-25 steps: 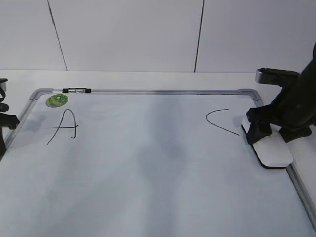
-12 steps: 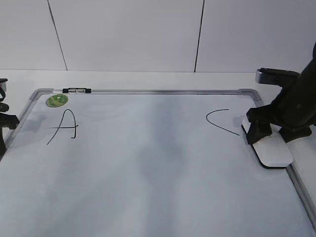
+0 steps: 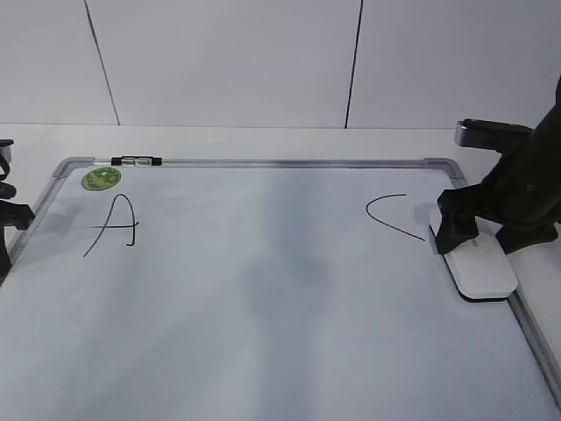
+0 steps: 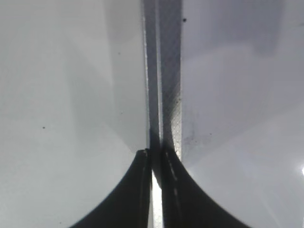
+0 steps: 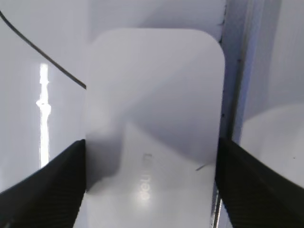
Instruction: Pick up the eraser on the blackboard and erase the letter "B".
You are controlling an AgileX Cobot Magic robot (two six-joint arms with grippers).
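The white eraser (image 3: 486,267) lies flat on the blackboard (image 3: 263,307) at its right edge, just right of the black "C" (image 3: 390,215). My right gripper (image 3: 491,239) straddles the eraser's far end, a finger against each long side. In the right wrist view the eraser (image 5: 156,95) fills the space between the dark fingers (image 5: 57,180), with the gripper (image 5: 152,147) open around it. No letter "B" shows on the board. My left gripper (image 3: 7,219) hangs at the board's left edge, and in its wrist view it (image 4: 156,154) is shut and empty over the frame.
A black "A" (image 3: 118,224) and a round green sticker (image 3: 101,178) are at the board's far left. A small black-and-silver clip (image 3: 138,161) sits on the top frame. The silver frame rail (image 5: 237,95) runs right beside the eraser. A white wall stands behind.
The right gripper and the eraser have barely shifted, settling slightly at the board's right edge. The left arm has not moved.
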